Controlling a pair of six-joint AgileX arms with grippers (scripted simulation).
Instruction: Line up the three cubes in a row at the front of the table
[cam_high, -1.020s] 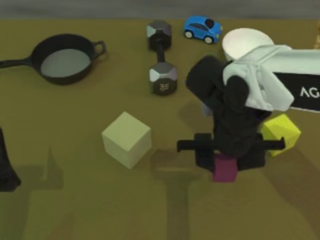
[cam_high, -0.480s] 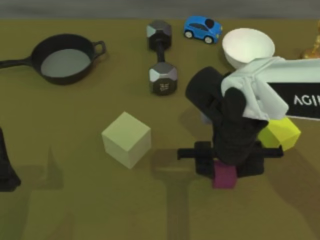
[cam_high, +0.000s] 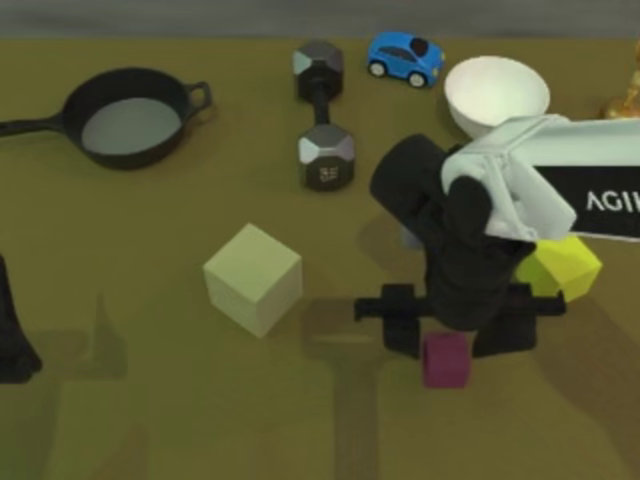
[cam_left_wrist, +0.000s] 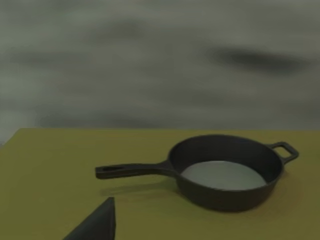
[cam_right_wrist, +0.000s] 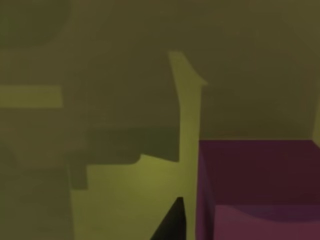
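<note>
Three cubes on olive table; R gripper fingers spread, L fingers can't tell.

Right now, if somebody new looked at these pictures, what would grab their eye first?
Probably the right arm's end effector, reaching in from the right side of the table and standing over the small magenta cube near the front. Next, the pale yellow-green cube left of it, and the black skillet at the back left.
</note>
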